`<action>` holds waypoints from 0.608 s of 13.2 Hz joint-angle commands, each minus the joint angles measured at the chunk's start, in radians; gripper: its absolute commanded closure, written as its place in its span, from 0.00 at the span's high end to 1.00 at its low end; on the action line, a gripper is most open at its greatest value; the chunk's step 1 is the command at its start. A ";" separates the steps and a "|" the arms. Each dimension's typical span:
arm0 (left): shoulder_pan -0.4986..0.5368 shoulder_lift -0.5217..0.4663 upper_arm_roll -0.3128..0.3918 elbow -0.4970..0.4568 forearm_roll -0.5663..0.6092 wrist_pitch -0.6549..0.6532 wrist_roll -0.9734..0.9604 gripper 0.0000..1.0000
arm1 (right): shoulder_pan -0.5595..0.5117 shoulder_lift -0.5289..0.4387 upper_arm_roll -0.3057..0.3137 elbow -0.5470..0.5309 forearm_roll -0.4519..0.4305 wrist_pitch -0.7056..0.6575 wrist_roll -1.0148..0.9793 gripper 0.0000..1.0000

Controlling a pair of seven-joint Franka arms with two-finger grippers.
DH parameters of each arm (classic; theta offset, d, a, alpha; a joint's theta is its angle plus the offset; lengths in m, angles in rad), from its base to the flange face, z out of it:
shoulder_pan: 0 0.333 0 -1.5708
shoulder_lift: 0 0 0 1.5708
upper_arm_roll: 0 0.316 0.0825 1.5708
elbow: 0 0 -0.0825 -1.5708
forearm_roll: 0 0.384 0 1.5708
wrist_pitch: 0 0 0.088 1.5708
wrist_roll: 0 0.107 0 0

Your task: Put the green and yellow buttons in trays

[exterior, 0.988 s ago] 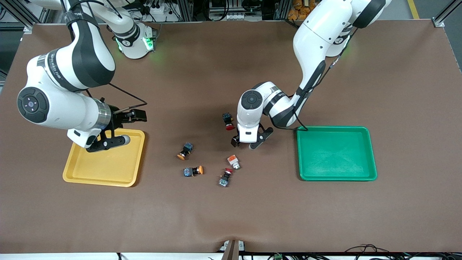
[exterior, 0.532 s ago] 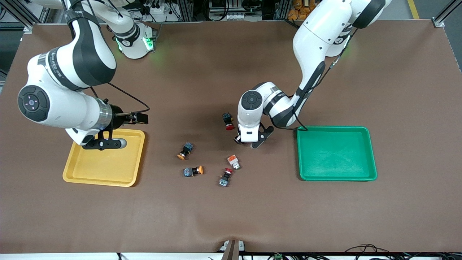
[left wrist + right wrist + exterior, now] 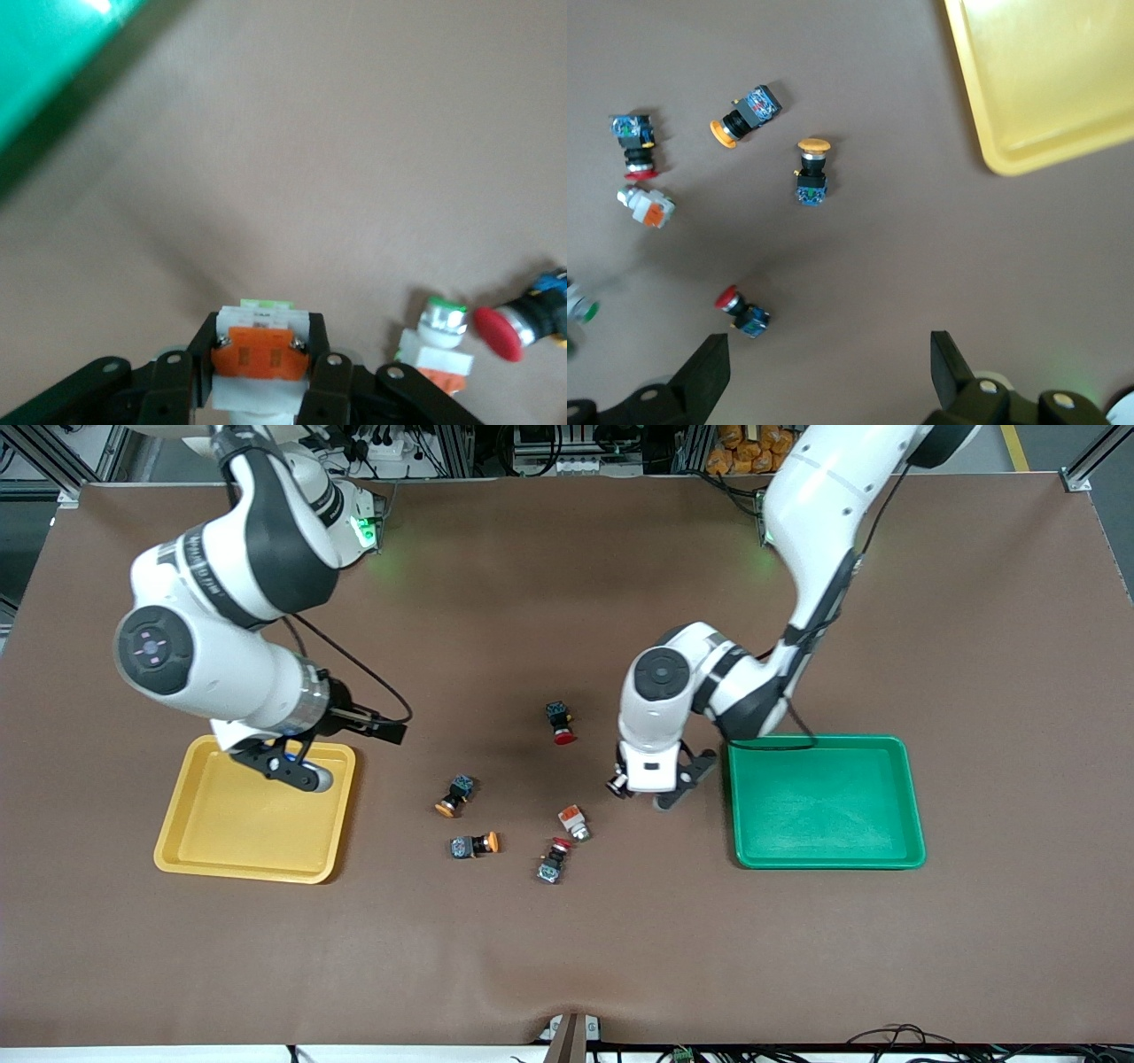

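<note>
Left hand (image 3: pixel 259 376) clamps an orange-block button (image 3: pixel 260 350), plain only from its wrist.

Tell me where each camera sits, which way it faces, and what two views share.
Front view: high across the table, facing both arms, the yellow tray and the green tray.
Left wrist view: on the left arm, looking down past the left gripper, shut on a white button.
Right wrist view: on the right arm, looking down past the open right gripper at loose buttons.
Shared: the two wrist views both show another white button.
</note>
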 commanded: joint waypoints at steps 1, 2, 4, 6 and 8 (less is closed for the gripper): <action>0.047 -0.069 -0.011 -0.017 0.018 -0.042 0.083 0.00 | 0.026 0.012 -0.006 0.000 0.000 0.007 0.114 1.00; 0.073 -0.086 -0.011 -0.015 0.016 -0.055 0.119 0.00 | 0.032 0.012 -0.006 -0.017 -0.001 0.007 0.114 1.00; 0.126 -0.127 -0.013 -0.015 0.012 -0.111 0.209 0.00 | 0.041 0.010 -0.006 -0.060 -0.001 0.038 0.114 1.00; 0.192 -0.156 -0.014 -0.017 0.006 -0.178 0.316 0.00 | 0.044 0.016 -0.006 -0.097 -0.003 0.096 0.114 1.00; 0.275 -0.160 -0.014 -0.018 -0.062 -0.212 0.422 0.00 | 0.059 0.064 -0.006 -0.141 -0.004 0.189 0.114 1.00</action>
